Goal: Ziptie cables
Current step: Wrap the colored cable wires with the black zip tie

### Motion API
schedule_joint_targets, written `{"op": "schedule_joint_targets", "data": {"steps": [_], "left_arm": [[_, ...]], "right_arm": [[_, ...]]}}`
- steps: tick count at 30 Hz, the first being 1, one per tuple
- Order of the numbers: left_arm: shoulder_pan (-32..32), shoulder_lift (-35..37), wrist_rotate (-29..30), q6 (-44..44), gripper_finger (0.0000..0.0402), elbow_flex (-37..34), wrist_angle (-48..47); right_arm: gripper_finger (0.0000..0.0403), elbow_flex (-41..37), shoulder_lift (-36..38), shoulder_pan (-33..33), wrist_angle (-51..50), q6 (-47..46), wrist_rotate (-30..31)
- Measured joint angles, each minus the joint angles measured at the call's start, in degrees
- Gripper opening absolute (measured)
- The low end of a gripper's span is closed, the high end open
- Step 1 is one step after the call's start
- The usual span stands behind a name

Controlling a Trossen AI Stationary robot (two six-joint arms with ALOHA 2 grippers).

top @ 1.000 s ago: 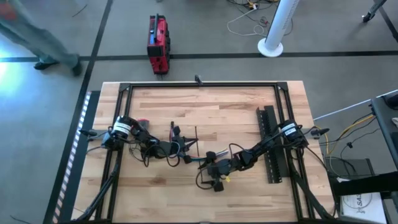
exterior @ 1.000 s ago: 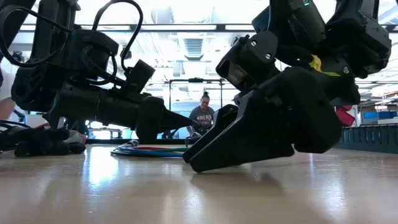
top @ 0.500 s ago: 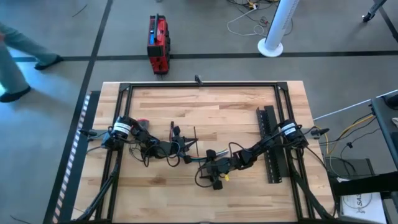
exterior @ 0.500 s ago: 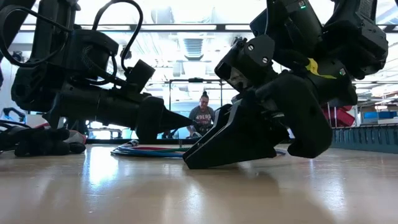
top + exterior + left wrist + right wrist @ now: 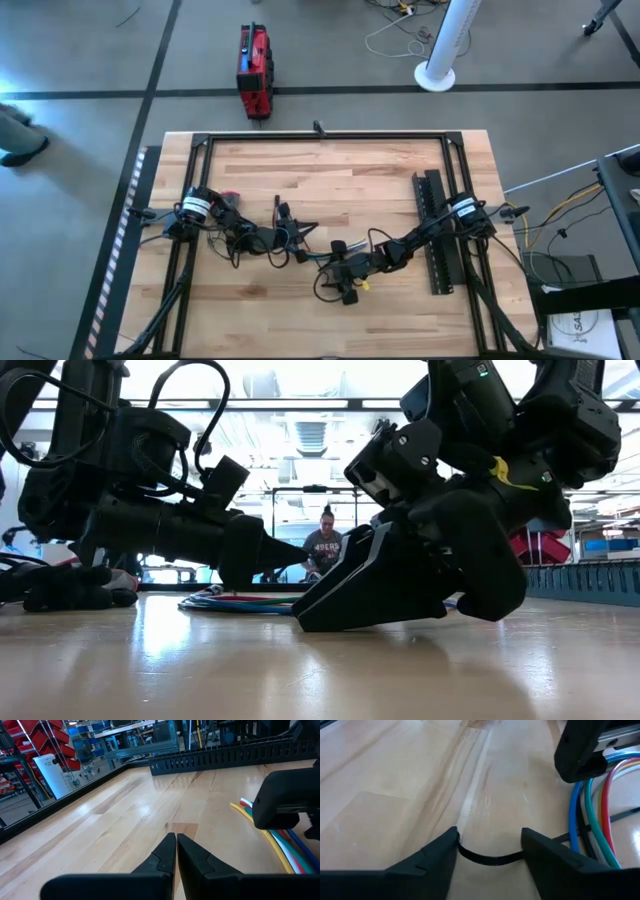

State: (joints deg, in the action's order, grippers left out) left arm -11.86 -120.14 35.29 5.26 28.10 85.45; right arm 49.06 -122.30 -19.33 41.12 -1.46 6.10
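step: picking up ziptie (image 5: 490, 857); right gripper (image 5: 490, 851) jaws open astride it on table (image 5: 395, 780), need closing; left gripper (image 5: 176, 851) jaws closed, empty, near cables (image 5: 280, 845).

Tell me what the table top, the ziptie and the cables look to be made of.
Table top: pale wood planks, satin sheen, with visible grain and seams. Ziptie: thin black strip, likely plastic, since it bows smoothly. Cables: wires in glossy coloured sleeves, probably plastic, with highlights along their curves.
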Motion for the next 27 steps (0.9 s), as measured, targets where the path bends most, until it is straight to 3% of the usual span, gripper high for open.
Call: {"op": "schedule_joint_targets", "data": {"steps": [11, 27], "left_arm": [[0.0, 0.0, 0.0, 0.4, 0.0, 0.0, 1.7], [-0.1, 2.4, -0.3, 2.6, 0.0, 0.0, 2.2]], "right_arm": [[0.0291, -0.2, 2.9, -0.2, -1.3, 2.1, 0.1], [0.0292, -0.3, 9.6, -3.3, -12.2, 6.9, -0.1]]}}
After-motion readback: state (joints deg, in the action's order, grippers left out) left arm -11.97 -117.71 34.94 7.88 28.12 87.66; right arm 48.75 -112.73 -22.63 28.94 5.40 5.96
